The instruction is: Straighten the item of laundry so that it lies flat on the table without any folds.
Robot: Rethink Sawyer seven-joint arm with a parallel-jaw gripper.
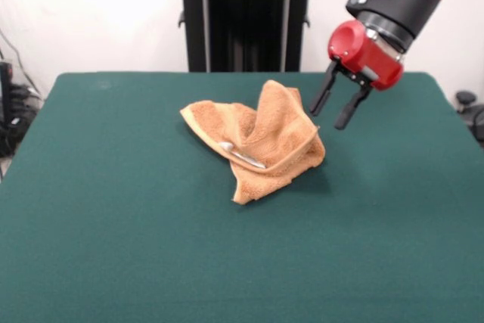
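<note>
The orange-tan towel (257, 141) lies crumpled near the middle of the dark green table (113, 225). One part stands up in a peak at its back right, and folded layers overlap at the front. A silver spoon-like object (240, 153) shows in a crease near the front. My gripper (333, 107) hangs from the red and black arm at the upper right. It is open and empty. It is just right of the towel's raised peak, above the table and apart from the cloth.
The robot's black pedestal (246, 20) stands behind the table's far edge. Cables and dark equipment (11, 104) sit off the table at the left, and a dark object (469, 107) sits beyond the right edge.
</note>
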